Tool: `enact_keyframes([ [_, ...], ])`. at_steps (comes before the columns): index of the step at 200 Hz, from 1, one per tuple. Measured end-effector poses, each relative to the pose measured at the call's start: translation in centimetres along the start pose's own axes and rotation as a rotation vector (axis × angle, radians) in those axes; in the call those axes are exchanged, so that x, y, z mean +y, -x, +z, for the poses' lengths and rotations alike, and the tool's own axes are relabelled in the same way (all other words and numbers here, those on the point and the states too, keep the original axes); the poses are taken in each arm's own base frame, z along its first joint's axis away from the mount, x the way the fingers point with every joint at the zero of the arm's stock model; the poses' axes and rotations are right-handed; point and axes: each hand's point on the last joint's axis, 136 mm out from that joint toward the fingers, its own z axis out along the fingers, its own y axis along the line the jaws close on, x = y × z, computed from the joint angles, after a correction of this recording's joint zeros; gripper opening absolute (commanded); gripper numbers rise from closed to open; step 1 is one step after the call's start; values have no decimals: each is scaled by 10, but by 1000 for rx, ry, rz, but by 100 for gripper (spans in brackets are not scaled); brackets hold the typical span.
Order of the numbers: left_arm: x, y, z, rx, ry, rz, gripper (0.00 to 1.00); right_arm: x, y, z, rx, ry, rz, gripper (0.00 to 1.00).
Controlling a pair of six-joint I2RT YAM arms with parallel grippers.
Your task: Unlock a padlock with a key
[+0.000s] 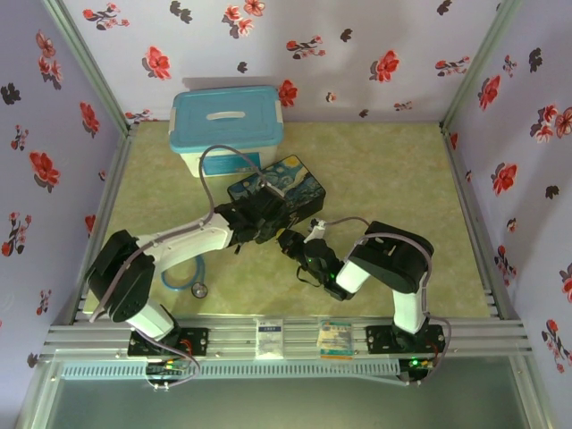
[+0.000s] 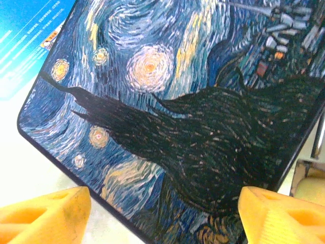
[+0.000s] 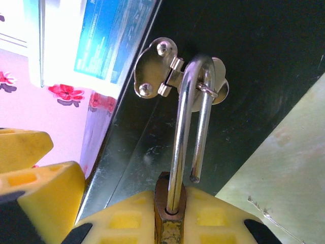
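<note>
Against the dark front wall of the painted box [image 3: 244,61], the padlock [image 3: 165,203] is hooked by its shackle [image 3: 184,117] through the silver hasp [image 3: 155,68]. One leg of the shackle sits in the brass body. The other ends free beside it, so the lock stands undone. My right end effector [image 3: 170,227] is clenched on that brass body, with a yellow finger pressed to either side. The right wrist camera shows me all of this; from overhead the lock is too small for me to make out, and I see the end effector nosed up to the box's near side. Two yellow blocks [image 3: 35,188] at the left edge may be the other arm's fingers, but I cannot say for sure.

On the left wrist camera, the left end effector [image 2: 162,223] hovers released over the Starry Night lid, fingertips spread wide. Overhead, the box sits mid-bench [image 1: 384,179], just in front of a blue-lidded tub [image 1: 228,121], with a stethoscope [image 1: 198,289] near the left arm's base.
</note>
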Motion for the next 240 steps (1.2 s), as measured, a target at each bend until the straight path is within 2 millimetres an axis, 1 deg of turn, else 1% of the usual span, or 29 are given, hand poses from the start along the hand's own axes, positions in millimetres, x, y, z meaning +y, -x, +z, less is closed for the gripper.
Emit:
enact_keyframes([
  [21,-2,-2,-2,9,28,37,83,0,0,-1,-2,2,6,0],
  [39,-2,1,0,26,63,61,78,0,0,-1,-2,3,9,0],
  [61,-8,3,2,44,98,105,72,1,0,-1,-3,4,24,0],
  [68,-10,4,4,46,112,120,69,1,0,-1,-3,4,29,0],
  [75,-12,5,4,47,128,133,62,1,1,-1,-6,6,37,0],
  [83,-15,5,5,48,139,144,59,2,2,-1,-8,9,49,0],
  [99,-19,4,6,55,166,176,59,2,3,-1,-10,13,65,0],
  [122,-18,3,5,54,183,187,61,0,2,-4,-8,9,67,0],
  [157,-18,3,6,54,182,202,61,1,2,-10,9,12,81,0],
  [183,-19,3,6,55,178,213,60,-4,3,-14,26,5,97,0],
  [229,-21,7,8,41,172,214,59,-5,11,-11,30,8,108,0],
  [240,-22,8,9,37,171,211,58,-8,12,-12,25,6,142,0],
])
